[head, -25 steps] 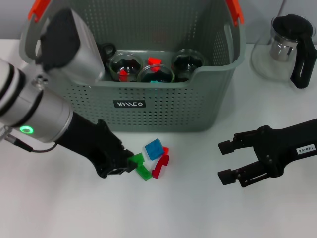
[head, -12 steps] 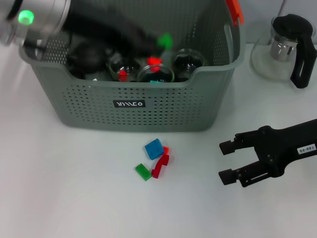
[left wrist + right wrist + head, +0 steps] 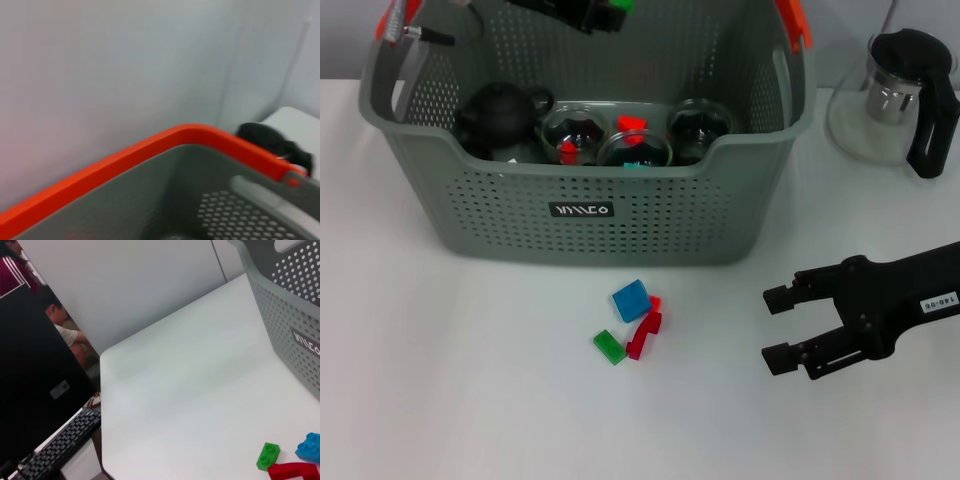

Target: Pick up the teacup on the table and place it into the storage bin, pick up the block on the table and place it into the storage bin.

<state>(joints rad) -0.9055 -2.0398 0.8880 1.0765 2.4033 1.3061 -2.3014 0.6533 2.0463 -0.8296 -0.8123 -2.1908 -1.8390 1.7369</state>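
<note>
The left gripper is raised above the back of the storage bin, its jaws closed on a small green block that pokes out past the dark fingertips at the top edge of the head view. Below the jaws and nearer the front wall, the bin holds a black teapot and a row of glass teacups, some with red pieces showing inside. The main risk from here appears to be a drop from height: the block looks light and hard, so released from this far up it could bounce off a glass rim or the teapot and hop out, or chip a cup. A release too close to the rear wall might also send it over the back edge, since the jaws sit close to that side. The bin itself is grey-green perforated plastic with orange-red handle tabs and a small black label on its front. Well clear of the left jaws, on the white table in front of the bin, lie a blue block, a red block and another green block, close together. The right gripper rests over the table to their right, jaws spread wide and empty. A glass pot with a black handle stands beside the bin.
</note>
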